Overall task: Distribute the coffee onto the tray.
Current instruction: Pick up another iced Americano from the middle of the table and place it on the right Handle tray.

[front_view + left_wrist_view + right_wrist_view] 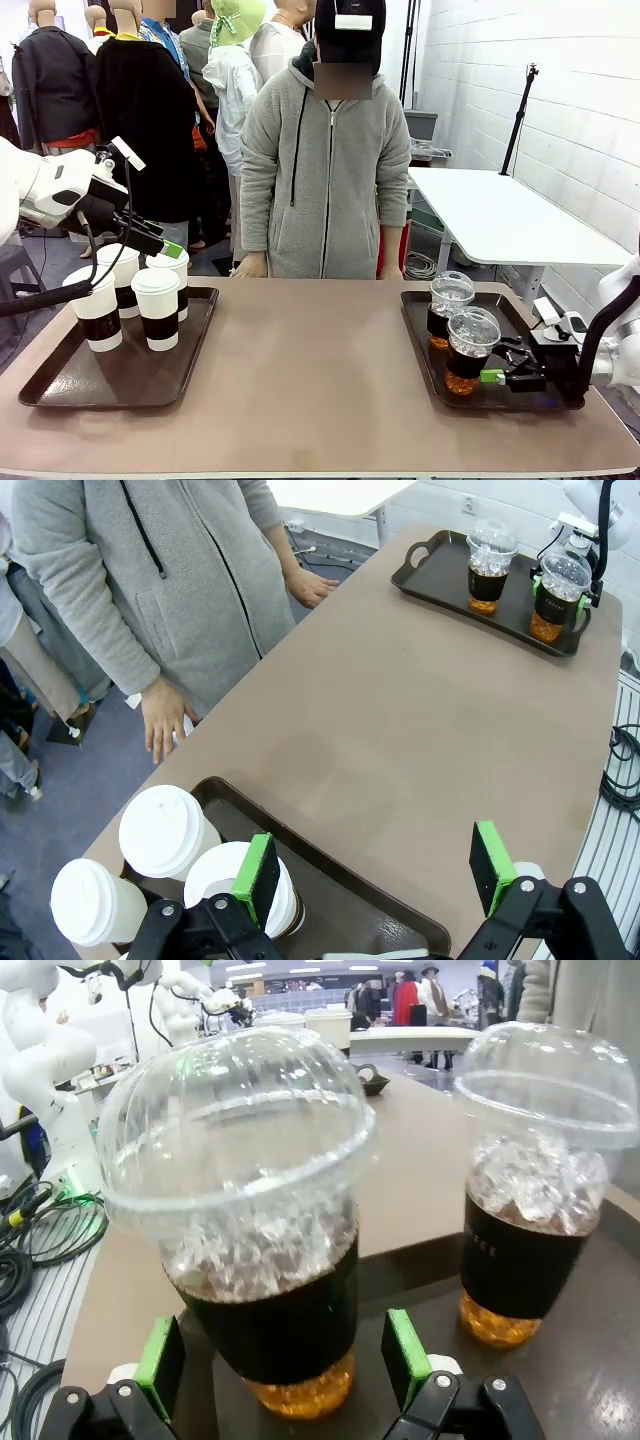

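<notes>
Closest to the robot's side of the brown table [300, 390], the right gripper [497, 375] sits low over the right-hand tray [420, 345], its green-padded fingers [405, 1357] spread wide on either side of the nearer iced coffee cup [470, 352]. The right wrist view shows the pads flanking the cup's base with gaps on both sides, so nothing is gripped. That clear cup has a dome lid, ice at the top, a black sleeve below and an amber band at the bottom. Just behind it on the same tray stands the second iced coffee cup [449, 305], filled the same way. That makes two iced coffees, both on this tray.

Across the table, the left-hand tray [60, 385] carries four white paper cups with white lids and black sleeves, bunched at its far left end: the front-left cup [94, 308], the front-right cup [157, 307], and behind them the back-left cup [120, 277] and the back-right cup [170, 275]. The left gripper [375, 875] hovers above these, fingers wide apart and holding nothing.

At the table's far edge stands a person in a grey zip hoodie [325, 170], hands resting at the edge.
</notes>
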You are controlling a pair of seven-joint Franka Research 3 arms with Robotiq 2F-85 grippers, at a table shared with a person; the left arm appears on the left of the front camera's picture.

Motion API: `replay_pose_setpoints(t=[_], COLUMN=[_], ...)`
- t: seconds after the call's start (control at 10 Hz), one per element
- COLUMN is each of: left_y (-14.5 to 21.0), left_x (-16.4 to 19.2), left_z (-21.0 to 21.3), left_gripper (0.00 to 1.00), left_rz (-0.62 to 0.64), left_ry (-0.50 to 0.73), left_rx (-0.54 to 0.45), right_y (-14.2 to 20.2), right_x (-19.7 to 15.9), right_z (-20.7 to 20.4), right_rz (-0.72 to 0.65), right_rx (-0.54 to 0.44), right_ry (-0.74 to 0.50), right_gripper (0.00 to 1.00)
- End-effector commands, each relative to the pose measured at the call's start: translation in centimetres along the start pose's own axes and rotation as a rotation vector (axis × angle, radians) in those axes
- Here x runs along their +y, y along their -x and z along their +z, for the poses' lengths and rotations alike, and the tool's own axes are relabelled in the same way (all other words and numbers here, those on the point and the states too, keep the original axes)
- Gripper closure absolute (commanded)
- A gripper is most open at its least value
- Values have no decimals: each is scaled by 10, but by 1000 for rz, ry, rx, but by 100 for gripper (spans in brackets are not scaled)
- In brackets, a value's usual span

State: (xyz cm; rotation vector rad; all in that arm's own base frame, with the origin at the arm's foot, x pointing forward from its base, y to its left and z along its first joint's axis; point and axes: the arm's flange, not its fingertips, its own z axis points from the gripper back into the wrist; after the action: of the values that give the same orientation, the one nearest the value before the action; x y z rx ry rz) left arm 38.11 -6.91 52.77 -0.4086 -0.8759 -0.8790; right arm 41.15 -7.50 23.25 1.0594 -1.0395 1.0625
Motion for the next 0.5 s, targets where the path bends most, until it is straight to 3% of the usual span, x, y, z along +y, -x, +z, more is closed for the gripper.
replay_pose_setpoints(t=[0.0, 0.4], left_y=[3, 3], left_x=[4, 4], left_z=[-2, -2], left_gripper=[0, 0], left_rz=[-18, -18], left_ry=[17, 17], left_rx=[-10, -10], right_y=[-6, -7], right_x=[1, 7], right_z=[21, 47], right_rz=[-22, -30], right_rx=[28, 38], right_ry=[26, 83], right_gripper=[0, 0])
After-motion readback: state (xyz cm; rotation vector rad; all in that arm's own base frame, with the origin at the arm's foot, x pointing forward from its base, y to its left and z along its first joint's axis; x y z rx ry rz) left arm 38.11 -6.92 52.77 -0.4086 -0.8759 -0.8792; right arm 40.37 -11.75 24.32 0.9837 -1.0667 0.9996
